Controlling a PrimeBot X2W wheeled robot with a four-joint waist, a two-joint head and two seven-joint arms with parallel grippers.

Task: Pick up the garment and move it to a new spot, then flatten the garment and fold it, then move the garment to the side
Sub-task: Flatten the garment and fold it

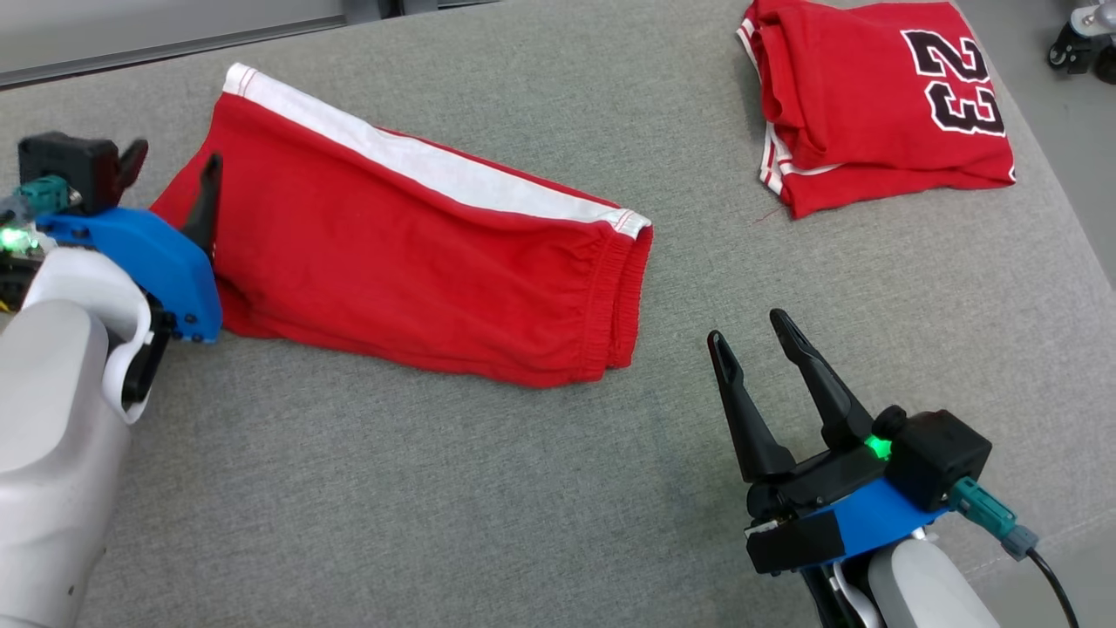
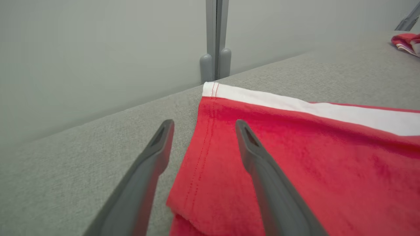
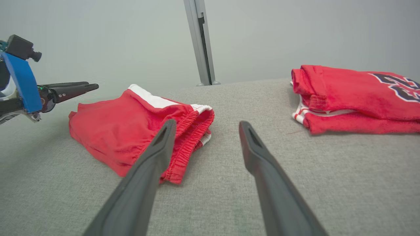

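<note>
Red fabric shorts with a white side stripe (image 1: 410, 262) lie folded flat on the grey woven cloth surface (image 1: 436, 506), left of centre in the head view, with the elastic waistband toward the right. The left gripper (image 1: 173, 167) is at their hem end, fingers spread wide and holding nothing. The right gripper (image 1: 748, 330) is apart from the waistband, also spread wide with nothing in it. A folded red jersey with a dark 23 (image 1: 872, 105) lies at the far right, well apart from the shorts.

In the left wrist view the hem edge runs between the two fingers, one finger (image 2: 262, 164) above the red cloth and the other over bare surface. Whether either touches, I cannot tell.

In the right wrist view the shorts (image 3: 124, 127) lie ahead to the left and the jersey (image 3: 354, 95) ahead to the right, with the parted fingers pointing at the bare surface between them
</note>
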